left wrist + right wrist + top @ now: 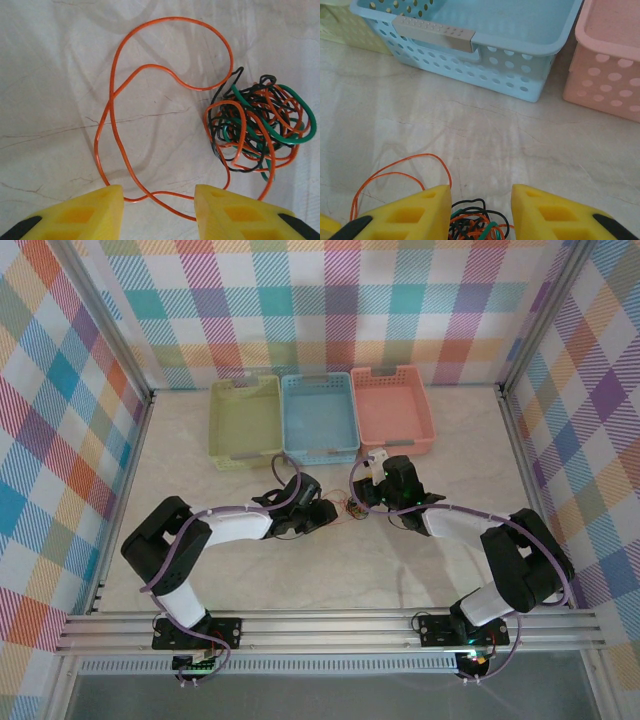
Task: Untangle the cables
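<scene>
Cables (260,125) lie as a tight knot of green, black and orange wire on the pale bench (50,75), right of centre in the left wrist view. One long orange strand (112,100) loops out toward the upper left. At the bottom edge that strand crosses the gap between the yellow fingers of the left hand (157,196), which stand apart and grip nothing. The right hand (481,194) is likewise open, the knot showing low between its fingers. A blue basket (520,75) and a pink basket (610,85) stand along the top.
</scene>
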Available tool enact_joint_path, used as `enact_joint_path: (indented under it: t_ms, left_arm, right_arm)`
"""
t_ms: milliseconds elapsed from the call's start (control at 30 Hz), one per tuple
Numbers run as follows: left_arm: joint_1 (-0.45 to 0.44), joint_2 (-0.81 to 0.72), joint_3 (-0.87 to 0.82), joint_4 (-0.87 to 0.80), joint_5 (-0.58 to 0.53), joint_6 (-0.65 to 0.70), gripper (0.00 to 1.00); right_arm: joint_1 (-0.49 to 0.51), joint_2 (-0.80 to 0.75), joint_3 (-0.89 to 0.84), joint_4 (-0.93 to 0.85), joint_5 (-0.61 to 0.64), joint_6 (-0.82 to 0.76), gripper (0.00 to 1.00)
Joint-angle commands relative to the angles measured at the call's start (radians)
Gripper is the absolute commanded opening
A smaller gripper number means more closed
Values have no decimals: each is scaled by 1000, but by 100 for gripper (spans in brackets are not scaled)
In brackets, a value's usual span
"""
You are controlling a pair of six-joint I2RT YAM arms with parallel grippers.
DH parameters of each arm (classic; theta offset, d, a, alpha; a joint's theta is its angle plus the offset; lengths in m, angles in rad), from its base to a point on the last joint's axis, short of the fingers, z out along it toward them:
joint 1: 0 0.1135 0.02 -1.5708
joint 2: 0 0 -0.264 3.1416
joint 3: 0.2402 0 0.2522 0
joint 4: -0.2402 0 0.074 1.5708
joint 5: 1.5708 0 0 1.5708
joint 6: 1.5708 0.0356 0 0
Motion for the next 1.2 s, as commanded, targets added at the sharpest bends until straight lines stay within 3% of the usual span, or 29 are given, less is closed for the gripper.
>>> enact_joint_path:
  t_ms: [0, 467, 767, 933, 1167]
  left_arm:
    - [4, 22, 27, 10, -16, -15, 42]
    - [-1, 90, 98, -23, -11, -21, 31]
    - [0, 92, 114, -27, -18, -8, 6]
    - [-1, 63, 148, -76, -48, 70, 0]
    - [0, -43, 188, -176, -42, 263, 0]
  right_arm:
    - [-2, -15, -3, 16, -16, 10, 38]
    - [-3, -15, -1, 15, -21, 10, 38]
    - [-3, -16, -3, 16, -21, 10, 38]
    - [-3, -36, -22, 45, -35, 9, 38]
    - [-3, -71, -59, 114, -108, 3, 38]
